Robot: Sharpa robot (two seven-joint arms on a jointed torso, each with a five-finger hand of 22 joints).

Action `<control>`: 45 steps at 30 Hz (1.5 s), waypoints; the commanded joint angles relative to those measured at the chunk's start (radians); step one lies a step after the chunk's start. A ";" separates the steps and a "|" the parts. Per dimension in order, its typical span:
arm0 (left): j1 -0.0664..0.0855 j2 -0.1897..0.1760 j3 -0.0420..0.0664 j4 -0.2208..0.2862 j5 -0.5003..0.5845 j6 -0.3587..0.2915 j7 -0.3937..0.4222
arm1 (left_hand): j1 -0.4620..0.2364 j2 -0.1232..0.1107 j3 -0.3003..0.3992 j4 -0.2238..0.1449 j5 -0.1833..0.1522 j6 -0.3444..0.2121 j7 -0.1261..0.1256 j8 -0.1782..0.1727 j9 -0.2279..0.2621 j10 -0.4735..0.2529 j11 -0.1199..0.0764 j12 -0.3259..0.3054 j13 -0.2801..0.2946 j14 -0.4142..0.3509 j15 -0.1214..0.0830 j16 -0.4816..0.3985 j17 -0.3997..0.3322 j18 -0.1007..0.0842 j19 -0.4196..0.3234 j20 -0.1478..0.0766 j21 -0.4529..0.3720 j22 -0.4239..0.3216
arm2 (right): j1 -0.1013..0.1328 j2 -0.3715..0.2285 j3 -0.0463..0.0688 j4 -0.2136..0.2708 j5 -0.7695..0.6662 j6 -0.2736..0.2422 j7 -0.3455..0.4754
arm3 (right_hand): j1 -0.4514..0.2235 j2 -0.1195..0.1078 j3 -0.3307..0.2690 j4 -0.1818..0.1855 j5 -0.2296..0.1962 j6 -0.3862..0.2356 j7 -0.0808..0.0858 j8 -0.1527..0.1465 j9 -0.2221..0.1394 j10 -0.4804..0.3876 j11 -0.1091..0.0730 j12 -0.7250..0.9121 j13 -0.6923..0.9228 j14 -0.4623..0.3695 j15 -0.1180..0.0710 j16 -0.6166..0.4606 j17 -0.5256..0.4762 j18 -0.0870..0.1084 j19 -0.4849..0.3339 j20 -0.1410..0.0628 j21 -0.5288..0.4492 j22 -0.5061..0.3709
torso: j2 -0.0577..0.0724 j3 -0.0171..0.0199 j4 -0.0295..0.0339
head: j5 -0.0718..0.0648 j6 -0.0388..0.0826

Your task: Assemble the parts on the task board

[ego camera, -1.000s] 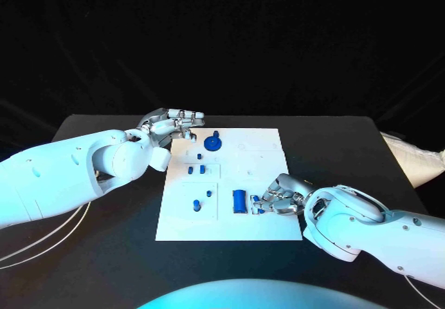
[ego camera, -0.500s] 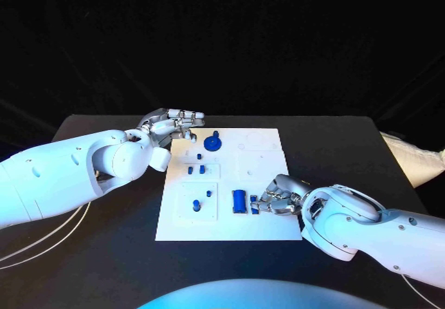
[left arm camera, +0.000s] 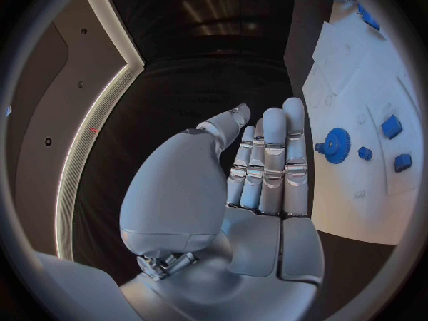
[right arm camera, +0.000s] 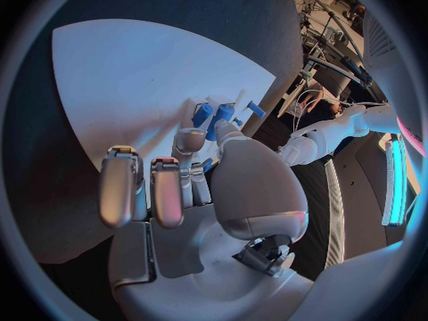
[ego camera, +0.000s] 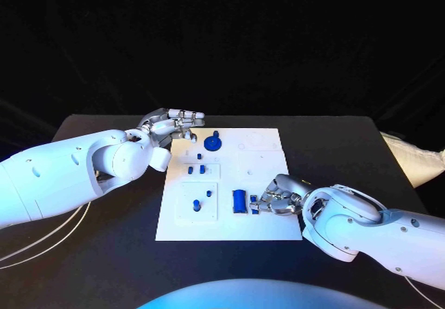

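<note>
On the black counter point(ego camera: 111, 257), the flat white task board point(ego camera: 269, 225) carries small blue plastic parts, with a blue toothed gear point(ego camera: 214, 142) at its 12 o'clock end. The left robot hand point(ego camera: 174, 122) hovers at the board's 11 o'clock corner, fingers straight and together, grasping nothing. The right robot hand point(ego camera: 278, 196) sits at 4 o'clock, fingers curled onto a small blue part point(ego camera: 255, 205) beside a larger blue block point(ego camera: 239, 201).

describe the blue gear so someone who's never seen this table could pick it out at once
Find the white task board in the middle of the black table. Go to its far edge, near the left hand. The gear lies there: a round, toothed blue disc, unlike the small blocks and pegs nearer the robot.
</note>
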 commanded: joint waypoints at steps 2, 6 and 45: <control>0.001 0.001 0.001 0.001 -0.004 0.018 0.003 | 0.002 0.011 -0.004 0.000 -0.002 -0.006 0.000 0.005 0.000 -0.009 0.000 0.005 -0.001 -0.009 0.000 0.002 -0.001 0.012 -0.001 0.008 -0.004 -0.001 | -0.001 -0.016 0.000 0.006 -0.040 0.029 0.030 | -0.009 -0.002 -0.034 -0.001 -0.057 0.004 0.001 -0.006 0.003 0.003 -0.002 -0.005 0.002 0.072 -0.005 0.000 0.093 -0.018 0.001 0.001 -0.002 -0.004 | 0.000 0.0004 -0.0013 | 0.002 0.001; 0.001 0.000 0.001 0.001 -0.004 0.018 0.003 | 0.002 0.011 -0.004 0.000 -0.002 -0.006 0.000 0.005 0.000 -0.009 0.000 0.005 -0.001 -0.009 0.000 0.002 -0.001 0.012 -0.001 0.008 -0.004 -0.001 | -0.001 -0.024 0.000 0.007 -0.049 0.054 0.034 | 0.005 -0.007 -0.055 -0.006 -0.087 0.002 0.002 -0.008 0.005 0.001 -0.002 -0.009 0.002 0.072 -0.004 -0.001 0.091 -0.017 0.000 0.001 -0.003 -0.005 | 0.000 0.0007 -0.0024 | 0.003 0.001; 0.000 0.007 0.000 -0.005 -0.004 0.023 0.003 | 0.003 0.011 -0.004 -0.001 -0.002 -0.006 0.000 0.006 0.000 -0.010 0.000 0.006 -0.001 -0.010 0.000 0.002 -0.002 0.012 -0.001 0.008 -0.005 -0.001 | -0.001 -0.011 0.002 -0.029 0.008 0.017 0.126 | 0.073 0.031 -0.125 -0.027 -0.090 -0.010 0.006 -0.015 0.013 -0.009 0.002 -0.032 -0.002 0.069 -0.002 -0.011 0.079 -0.013 -0.011 0.002 -0.019 -0.024 | -0.002 -0.0003 -0.0004 | 0.002 0.001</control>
